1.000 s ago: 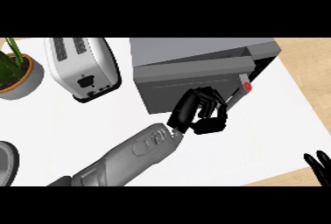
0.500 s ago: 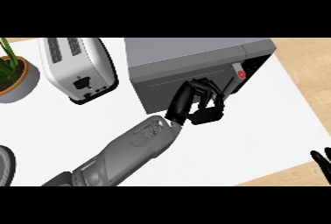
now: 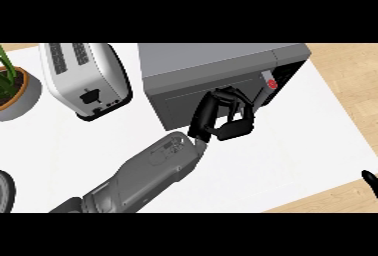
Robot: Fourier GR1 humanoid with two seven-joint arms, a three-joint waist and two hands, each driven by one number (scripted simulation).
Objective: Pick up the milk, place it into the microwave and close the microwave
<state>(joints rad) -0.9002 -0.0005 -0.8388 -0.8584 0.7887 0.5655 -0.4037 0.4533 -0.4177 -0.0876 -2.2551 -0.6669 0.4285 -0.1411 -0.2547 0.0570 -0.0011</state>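
Step in hand: closing the microwave (image 3: 214, 62) (judged from the hand's place at the door).
Left hand (image 3: 212, 112): set against the free, right-hand edge of the microwave door (image 3: 177, 102), forearm coming in from lower left.
Left fingers (image 3: 238, 129): curled inward, nothing seen between them and the thumb.
Right hand (image 3: 368, 180): resting at the right edge of the view, only straight upright tips showing.
Milk: not visible anywhere on the surface (image 3: 280, 165); judged to be inside the microwave, behind the door, but not confirmable.
Door: nearly flush with the body beside the red button (image 3: 271, 84); latched or not, cannot tell.
Handling of milk (judgement, from the task only): probably a carton, moderately heavy if full, thin walls that dent when squeezed, smooth sides apt to slip, contents free to slosh.
Where to hold: around the mid-body, fingers and thumb on opposite flat sides, kept upright; not by the top fold.
Risk: a door stopping short of the latch.
Bystanders: toaster (image 3: 85, 75) and potted plant (image 3: 13, 92) to the left, well apart from the hand.
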